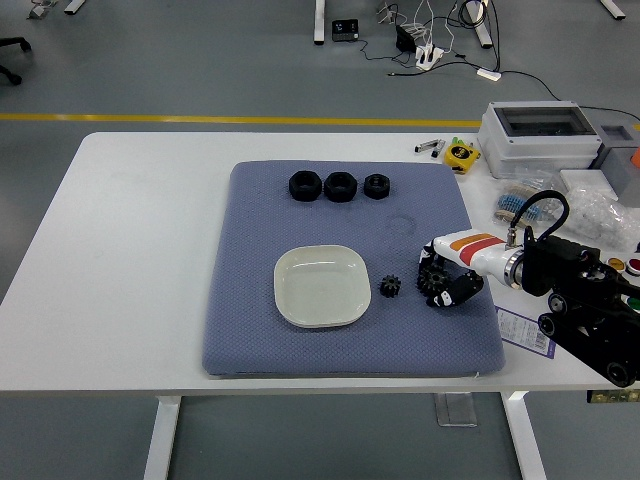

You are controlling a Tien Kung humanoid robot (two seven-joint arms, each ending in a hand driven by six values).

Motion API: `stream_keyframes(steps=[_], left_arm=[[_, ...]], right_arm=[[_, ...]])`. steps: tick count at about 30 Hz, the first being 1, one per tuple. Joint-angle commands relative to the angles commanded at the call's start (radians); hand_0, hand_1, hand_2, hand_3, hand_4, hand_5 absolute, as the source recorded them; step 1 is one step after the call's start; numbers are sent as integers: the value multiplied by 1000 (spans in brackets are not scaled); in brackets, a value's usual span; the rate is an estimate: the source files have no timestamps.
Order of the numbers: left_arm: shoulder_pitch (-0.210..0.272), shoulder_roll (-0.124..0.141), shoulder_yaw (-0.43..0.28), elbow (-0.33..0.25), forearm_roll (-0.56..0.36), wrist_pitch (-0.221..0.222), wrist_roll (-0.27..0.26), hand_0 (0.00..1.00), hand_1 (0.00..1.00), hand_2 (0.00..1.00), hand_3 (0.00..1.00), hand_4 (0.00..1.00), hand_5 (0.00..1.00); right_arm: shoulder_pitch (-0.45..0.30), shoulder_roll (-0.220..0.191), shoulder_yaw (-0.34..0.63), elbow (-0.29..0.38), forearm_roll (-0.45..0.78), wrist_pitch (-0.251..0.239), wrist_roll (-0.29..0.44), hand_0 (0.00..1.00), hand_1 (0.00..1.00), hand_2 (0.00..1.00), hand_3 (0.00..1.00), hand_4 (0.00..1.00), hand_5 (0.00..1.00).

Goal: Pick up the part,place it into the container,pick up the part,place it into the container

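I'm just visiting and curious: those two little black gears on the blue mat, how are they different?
The small gear lies free beside the dish; the bigger gear sits farther right, inside the right hand. The small gear is untouched, while the hand's fingers are curled around the bigger gear. The small gear shows whole; the bigger gear is partly hidden. Both are black, toothed, and on the mat.

robot hand [443, 281] clasping gear [432, 277], blue mat [250, 300]
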Motion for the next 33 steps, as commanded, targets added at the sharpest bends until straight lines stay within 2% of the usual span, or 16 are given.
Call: stream_keyframes(steps=[5, 6, 11, 12, 19, 25, 30, 33], left_arm=[[-1, 0, 1, 0, 0, 0, 0, 714, 618, 649, 569, 616, 708], [-1, 0, 1, 0, 0, 0, 0, 712, 617, 648, 569, 615, 707], [-1, 0, 1, 0, 0, 0, 0, 712, 617, 648, 569, 615, 707], [-1, 0, 1, 0, 1, 0, 1, 712, 617, 648, 569, 615, 708], [-1, 0, 1, 0, 2, -1, 1, 712, 616, 649, 569, 615, 707], [-1, 0, -2, 0, 2, 0, 1, 712, 616, 649, 569, 615, 707], [-1, 0, -2, 0, 3, 0, 1, 713, 616, 649, 569, 615, 707], [-1, 0, -3, 0, 7, 0, 3, 713, 616, 649, 569, 615, 707]], right_arm=[[4, 4, -12, -7, -34, -8, 13, 598, 576, 587, 541, 645, 46], [4, 4, -14, -8, -39, -9, 15, 514, 487, 511, 487, 400, 2], [3, 0, -16, 0, -59, -41, 30, 514, 487, 511, 487, 400, 2], [3, -2, -15, 6, -65, -51, 32, 454, 421, 450, 431, 265, 2], [10, -18, 2, 82, -76, -64, 31, 435, 408, 436, 414, 239, 2], [29, -22, 19, 201, -95, -56, 3, 442, 405, 439, 412, 233, 2], [62, 2, -4, 283, -100, -42, -25, 460, 409, 448, 425, 256, 2], [93, 38, -34, 293, -104, -39, -38, 460, 409, 448, 425, 256, 2]])
